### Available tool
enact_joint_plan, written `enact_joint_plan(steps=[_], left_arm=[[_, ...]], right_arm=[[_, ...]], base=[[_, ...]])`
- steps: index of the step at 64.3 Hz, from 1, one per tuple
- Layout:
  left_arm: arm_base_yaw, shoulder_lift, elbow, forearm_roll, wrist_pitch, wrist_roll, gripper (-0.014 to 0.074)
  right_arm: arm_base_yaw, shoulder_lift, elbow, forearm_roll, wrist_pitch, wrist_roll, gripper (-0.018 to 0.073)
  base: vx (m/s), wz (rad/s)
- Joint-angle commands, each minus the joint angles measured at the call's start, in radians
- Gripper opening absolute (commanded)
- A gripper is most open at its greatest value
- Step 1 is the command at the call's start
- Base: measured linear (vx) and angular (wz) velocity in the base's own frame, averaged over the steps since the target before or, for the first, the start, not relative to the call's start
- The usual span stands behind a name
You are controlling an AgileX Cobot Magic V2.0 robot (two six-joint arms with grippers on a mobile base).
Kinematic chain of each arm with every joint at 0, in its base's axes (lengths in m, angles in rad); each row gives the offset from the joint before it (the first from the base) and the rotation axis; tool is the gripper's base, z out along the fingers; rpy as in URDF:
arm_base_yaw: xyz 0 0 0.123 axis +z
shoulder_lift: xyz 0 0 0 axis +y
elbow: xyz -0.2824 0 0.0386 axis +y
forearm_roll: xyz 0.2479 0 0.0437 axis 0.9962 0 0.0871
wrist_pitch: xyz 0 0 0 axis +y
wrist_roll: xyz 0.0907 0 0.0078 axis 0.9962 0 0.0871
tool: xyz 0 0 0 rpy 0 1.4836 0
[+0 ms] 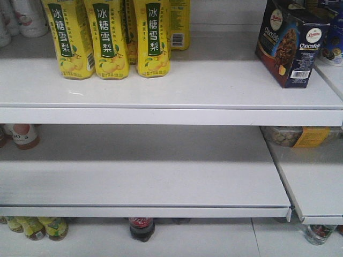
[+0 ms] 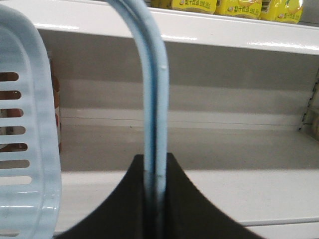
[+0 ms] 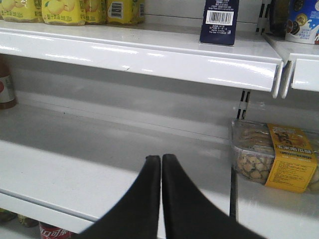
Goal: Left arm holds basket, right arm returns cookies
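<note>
One cookie box stands at the top shelf's right edge, the right gripper pressed together empty, the left gripper pinching the basket handle.

Cookies: dark brown and navy box, white round logos, barcode low on one face. Upright on top shelf, right end, turned corner-forward.

Basket: light blue, slotted wall; loop handle vertical, clamped between left gripper fingers.

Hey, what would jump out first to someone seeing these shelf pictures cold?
Probably the yellow pear-drink cartons crowding the top shelf's left, with the dark cookie box standing alone at its right end. Close up, the left gripper pinches the light blue basket by its handle.
</note>
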Motion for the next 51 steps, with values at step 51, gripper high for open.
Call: enact_joint_plan(steps=[51], left_arm=[[0.000, -0.018, -0.026, 0.022, -0.100, 0.013, -0.0006]], right_arm=[[-0.006, 0.011, -0.028, 0.008, -0.069, 0.003, -0.0008]], base=[[0.00, 0.00]])
